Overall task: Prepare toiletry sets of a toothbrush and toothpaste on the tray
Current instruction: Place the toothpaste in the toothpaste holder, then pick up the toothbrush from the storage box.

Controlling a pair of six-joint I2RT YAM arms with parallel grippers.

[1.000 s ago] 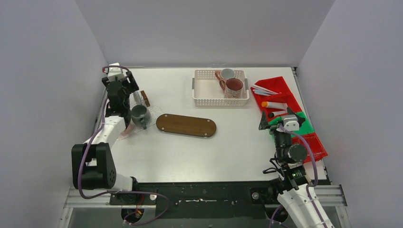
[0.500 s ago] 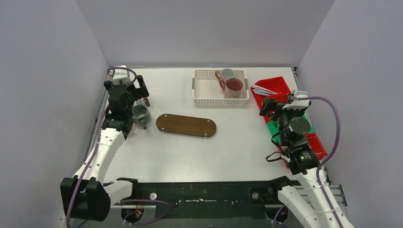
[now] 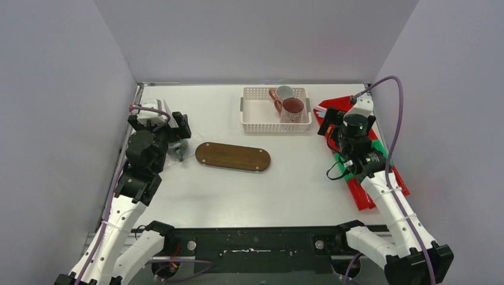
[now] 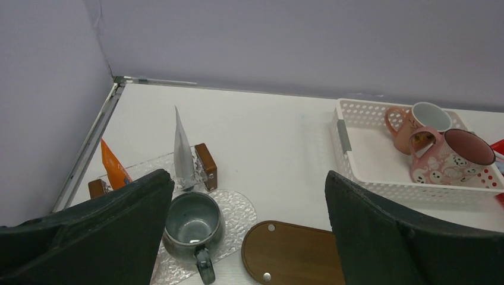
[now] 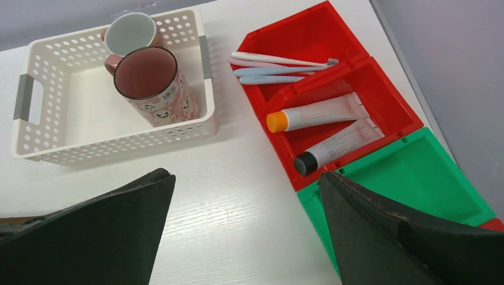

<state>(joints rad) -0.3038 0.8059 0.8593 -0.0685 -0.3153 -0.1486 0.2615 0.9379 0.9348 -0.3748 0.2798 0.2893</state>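
Small print on tube [image 5: 340, 143], illegible.

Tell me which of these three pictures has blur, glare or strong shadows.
Top external view: even, soft light on the white table, only faint shadows, no glare. Left wrist view: the left claw is a dark, soft-edged mass below; the dark green ceramic mug is sharp. Right wrist view: the right claw equally dark; the red plastic bin is crisp.
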